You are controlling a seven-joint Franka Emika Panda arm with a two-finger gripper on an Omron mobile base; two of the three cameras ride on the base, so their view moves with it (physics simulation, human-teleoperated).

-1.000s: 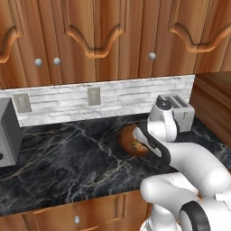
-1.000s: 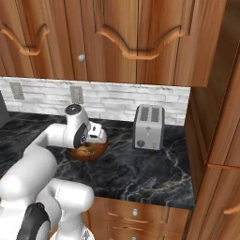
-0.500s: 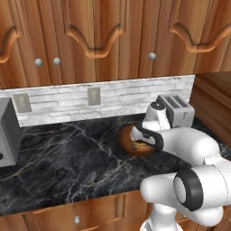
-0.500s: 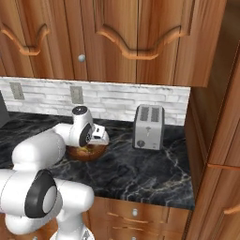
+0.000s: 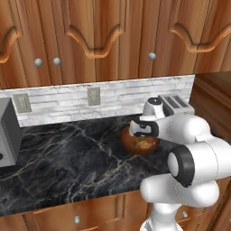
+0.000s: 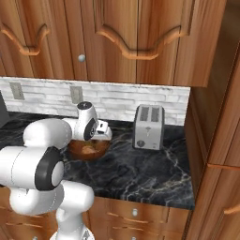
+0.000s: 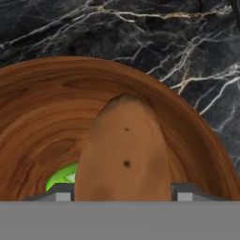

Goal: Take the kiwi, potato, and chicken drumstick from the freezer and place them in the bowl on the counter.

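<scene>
Two fingertips (image 7: 60,192) flank the potato (image 7: 124,152) — pinched between them, above the bowl (image 7: 197,136) on the counter (image 7: 140,28); the kiwi (image 7: 63,177) lies just beside, inside the bowl.

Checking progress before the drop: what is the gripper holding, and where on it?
The gripper holds the potato by its near end, one fingertip on each side, over the bowl.

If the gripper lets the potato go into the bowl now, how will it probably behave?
The potato looks oblong and rounded, so it may roll a little along the bowl's curved inside. The raised rim should probably keep it in. It seems stiff and smooth, so it could slide down against the kiwi lying at the bottom.
</scene>
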